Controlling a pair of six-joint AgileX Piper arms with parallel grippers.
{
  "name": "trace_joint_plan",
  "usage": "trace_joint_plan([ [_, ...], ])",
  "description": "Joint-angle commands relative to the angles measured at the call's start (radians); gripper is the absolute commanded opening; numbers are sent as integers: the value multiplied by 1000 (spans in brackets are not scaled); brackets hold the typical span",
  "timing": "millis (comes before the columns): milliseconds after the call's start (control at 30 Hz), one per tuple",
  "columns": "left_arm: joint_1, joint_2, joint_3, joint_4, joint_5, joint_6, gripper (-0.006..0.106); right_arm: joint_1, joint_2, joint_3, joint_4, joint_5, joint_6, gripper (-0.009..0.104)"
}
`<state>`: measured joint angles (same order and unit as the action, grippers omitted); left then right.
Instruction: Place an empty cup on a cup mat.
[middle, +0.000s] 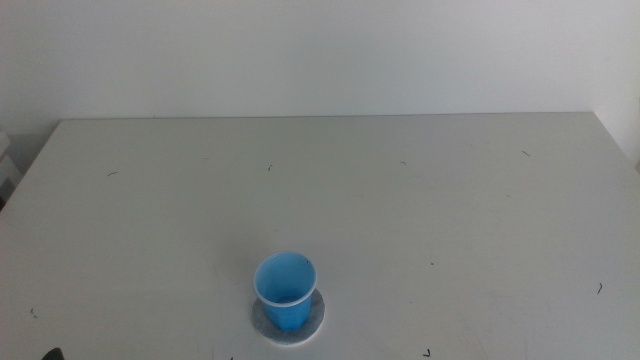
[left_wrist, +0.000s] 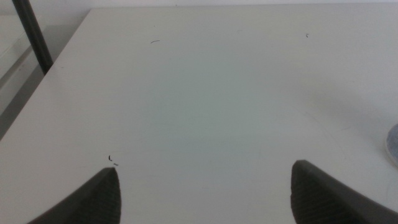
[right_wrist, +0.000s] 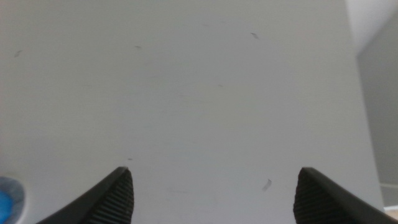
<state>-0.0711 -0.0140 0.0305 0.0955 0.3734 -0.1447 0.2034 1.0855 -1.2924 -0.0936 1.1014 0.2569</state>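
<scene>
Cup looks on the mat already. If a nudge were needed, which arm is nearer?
Left, probably: the cup stands on the cup mat left of the middle of the table, on the left arm's side. The left gripper and right gripper both wait with fingers open.

Soft, even, bright light is recorded across the table (middle: 420, 190); only a faint shadow is noted around the cup mat (middle: 313, 318). Both wrist views are rendered slightly blurred, with dark out-of-focus jaws.
</scene>
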Motion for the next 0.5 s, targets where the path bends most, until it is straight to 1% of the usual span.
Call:
trace_joint_plan([
  [0,1,-12,-6,1,-66,-4,105,-61,-105,89,-3,-115,-1,66],
  [133,1,-12,-6,1,-66,-4,105,-102,-277,319,-2,-254,-1,66],
  [400,1,-12,-6,1,-66,-4,105,-99,-588,715,-70,-590,-9,66],
  [467,1,-12,-6,1,-66,-4,105,-99,-653,798,-75,-689,-19,66],
])
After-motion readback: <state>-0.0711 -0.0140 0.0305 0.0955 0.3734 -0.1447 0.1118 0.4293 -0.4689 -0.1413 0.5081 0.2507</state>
